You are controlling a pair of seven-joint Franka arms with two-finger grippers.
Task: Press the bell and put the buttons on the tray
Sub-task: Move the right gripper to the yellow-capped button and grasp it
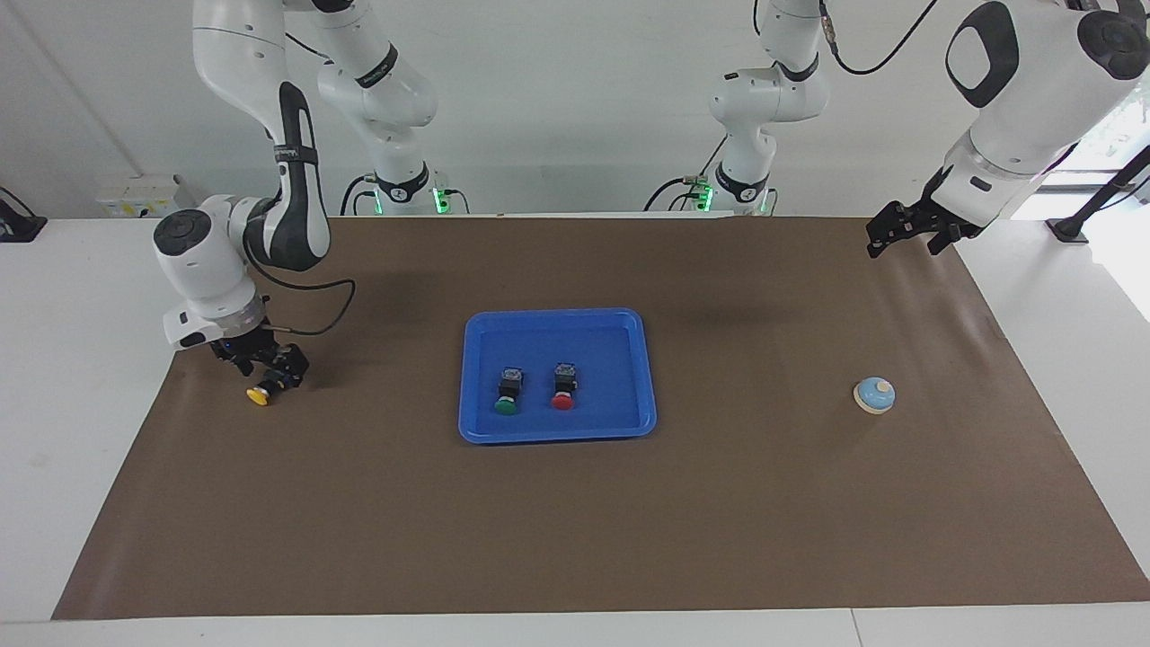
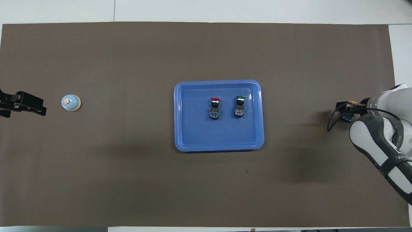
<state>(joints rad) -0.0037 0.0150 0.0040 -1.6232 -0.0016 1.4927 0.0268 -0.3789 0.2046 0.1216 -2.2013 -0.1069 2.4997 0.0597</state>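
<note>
The blue tray (image 1: 557,424) is lying at the middle of the brown mat (image 1: 575,539), and two of the buttons are resting inside it side by side: the green button (image 1: 508,393) toward the right arm's end and the red button (image 1: 563,386) just beside it toward the left arm's end, each tipped over with its cap pointing away from the robots. The yellow button (image 1: 262,393) is at the right arm's end of the mat, well apart from the tray, with the right gripper (image 1: 269,370) lowered onto it; its black body is between the jaws while the yellow cap is sticking out below, at or just above the mat surface. Whether the button is being lifted clear of the mat cannot be told. The bell (image 1: 874,394) is standing upright on the mat toward the left arm's end, well apart from the tray. The left gripper (image 1: 907,235) is being held raised over the mat's edge at the left arm's end, waiting; whether its jaws are parted cannot be told.
</note>
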